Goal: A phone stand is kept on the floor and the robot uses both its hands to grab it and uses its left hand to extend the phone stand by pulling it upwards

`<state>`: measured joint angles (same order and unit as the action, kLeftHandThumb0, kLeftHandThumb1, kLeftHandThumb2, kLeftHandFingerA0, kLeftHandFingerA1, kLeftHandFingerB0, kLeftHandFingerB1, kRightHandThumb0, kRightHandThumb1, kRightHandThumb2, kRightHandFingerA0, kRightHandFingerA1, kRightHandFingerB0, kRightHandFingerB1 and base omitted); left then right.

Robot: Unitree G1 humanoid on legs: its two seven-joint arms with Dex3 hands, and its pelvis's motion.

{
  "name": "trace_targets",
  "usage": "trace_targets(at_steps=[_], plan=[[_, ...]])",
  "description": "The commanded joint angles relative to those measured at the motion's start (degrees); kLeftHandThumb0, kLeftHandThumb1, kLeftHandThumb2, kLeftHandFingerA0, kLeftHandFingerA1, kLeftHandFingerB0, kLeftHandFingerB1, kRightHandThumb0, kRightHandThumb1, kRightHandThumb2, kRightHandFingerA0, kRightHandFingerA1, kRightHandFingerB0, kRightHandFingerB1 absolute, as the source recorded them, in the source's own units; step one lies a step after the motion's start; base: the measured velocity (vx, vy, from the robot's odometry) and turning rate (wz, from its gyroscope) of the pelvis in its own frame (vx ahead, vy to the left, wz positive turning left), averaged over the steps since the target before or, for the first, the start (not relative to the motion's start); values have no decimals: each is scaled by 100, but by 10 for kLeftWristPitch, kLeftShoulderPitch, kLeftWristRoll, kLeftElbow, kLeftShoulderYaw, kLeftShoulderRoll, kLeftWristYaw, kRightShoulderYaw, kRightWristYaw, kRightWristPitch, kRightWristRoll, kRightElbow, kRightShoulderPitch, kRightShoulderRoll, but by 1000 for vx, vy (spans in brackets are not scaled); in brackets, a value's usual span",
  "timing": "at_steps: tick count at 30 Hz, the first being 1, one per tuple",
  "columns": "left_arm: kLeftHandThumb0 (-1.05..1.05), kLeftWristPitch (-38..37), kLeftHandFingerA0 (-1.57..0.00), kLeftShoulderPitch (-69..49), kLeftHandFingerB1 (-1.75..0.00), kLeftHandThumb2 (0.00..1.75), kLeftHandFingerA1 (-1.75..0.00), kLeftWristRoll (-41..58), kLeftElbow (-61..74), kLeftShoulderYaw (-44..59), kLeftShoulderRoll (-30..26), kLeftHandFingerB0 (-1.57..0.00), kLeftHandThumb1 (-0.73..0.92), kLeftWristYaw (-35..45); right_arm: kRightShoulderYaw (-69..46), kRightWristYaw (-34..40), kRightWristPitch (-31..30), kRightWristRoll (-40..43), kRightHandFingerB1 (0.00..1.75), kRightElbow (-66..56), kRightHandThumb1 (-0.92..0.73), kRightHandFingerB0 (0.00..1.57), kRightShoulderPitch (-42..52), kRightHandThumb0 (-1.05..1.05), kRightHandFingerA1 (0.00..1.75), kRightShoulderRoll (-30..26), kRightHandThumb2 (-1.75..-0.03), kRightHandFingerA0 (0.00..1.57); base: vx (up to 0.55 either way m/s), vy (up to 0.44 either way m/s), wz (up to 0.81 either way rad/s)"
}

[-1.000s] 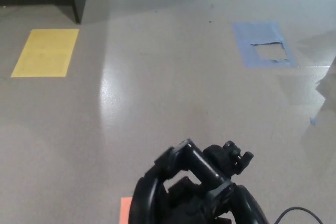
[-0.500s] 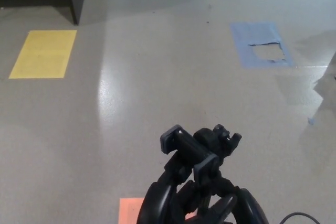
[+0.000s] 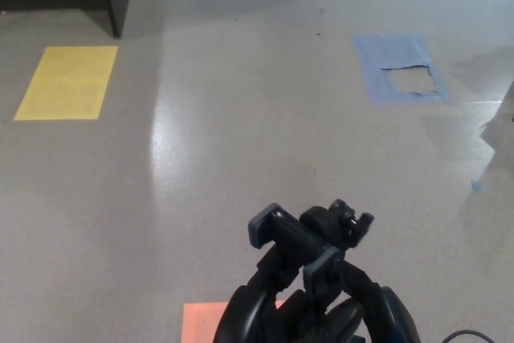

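Hands, left and right, were closed around the black phone stand above the grey floor.

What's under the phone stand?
An orange patch on the grey floor peeks out beside the stand. Dark shapes under it cover the rest, so its base is hidden.

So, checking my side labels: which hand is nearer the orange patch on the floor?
Left. The left hand sits right beside the orange patch, at its right edge; the right hand is beyond the phone stand, farther right.
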<state>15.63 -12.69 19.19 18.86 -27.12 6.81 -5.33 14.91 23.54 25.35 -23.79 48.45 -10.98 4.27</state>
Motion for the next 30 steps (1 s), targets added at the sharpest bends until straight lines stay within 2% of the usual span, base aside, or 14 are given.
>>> trace_targets(at_steps=[1,2,3,5,6,7,8,10,11,12,14,16,17,30], plan=[[-43,23,-4,-2,-28,69,-19,40,3,9,74,-5,46,-23,41,110,65,-80,95,41,-92,30,-27,-87,111,-36,-68,69,0,0,0],[-35,29,-1,8,-28,56,-30,48,5,13,92,-5,54,-33,37,116,72,-72,94,52,-85,32,-31,-89,116,-32,-64,81,0,0,0],[-34,33,-2,15,-28,56,-30,51,5,14,104,-6,53,-40,21,95,93,-39,89,61,-58,56,-29,-92,108,-21,-107,103,0,0,0],[-34,37,-6,30,-28,71,-21,51,6,15,117,-5,49,-49,12,87,68,-24,92,61,-58,45,-26,-93,113,-12,-109,103,0,0,0],[-37,38,-4,34,-32,70,-23,47,6,14,119,-5,50,-52,7,83,66,-16,113,61,-71,73,-24,-92,113,-8,-62,120,0,0,0],[-37,39,-4,39,-32,70,-23,42,5,13,121,-5,50,-55,1,77,64,-7,113,60,-71,73,-22,-92,113,-4,-62,120,0,0,0],[-32,47,-11,57,-30,57,-29,38,4,12,136,-13,54,-71,-21,35,48,36,97,52,-45,113,-13,-90,106,10,-93,128,0,0,0],[-35,52,-17,74,-32,63,-34,34,0,11,149,-12,50,-86,-32,15,40,50,95,46,-40,101,-9,-76,117,14,-100,137,0,0,0],[-23,52,-30,87,-32,59,-36,35,-9,12,169,-28,54,-99,-31,21,23,41,107,44,-65,86,-13,-95,108,14,-60,106,0,0,0],[-23,52,-30,91,-32,59,-36,36,-11,12,174,-28,54,-103,-31,22,18,39,107,44,-65,86,-14,-95,108,14,-60,106,0,0,0],[-18,42,-41,111,-38,60,-40,14,-29,3,190,-39,58,-123,-27,28,0,26,108,34,-49,102,-11,-94,111,15,-97,114,0,0,0],[-15,42,-50,120,-41,60,-43,5,-36,-3,197,-46,58,-136,-12,43,10,0,113,31,-70,100,-10,-98,119,4,-62,99,0,0,0],[-14,38,-52,124,-41,58,-44,6,-43,-5,203,-47,64,-138,11,67,-1,-39,115,30,-61,84,-14,-95,117,-10,-109,93,0,0,0],[-33,13,-26,152,-40,64,-61,7,-108,-41,253,-29,82,-176,58,111,-22,-94,115,28,-61,84,-25,-95,117,-35,-109,93,0,0,0]])
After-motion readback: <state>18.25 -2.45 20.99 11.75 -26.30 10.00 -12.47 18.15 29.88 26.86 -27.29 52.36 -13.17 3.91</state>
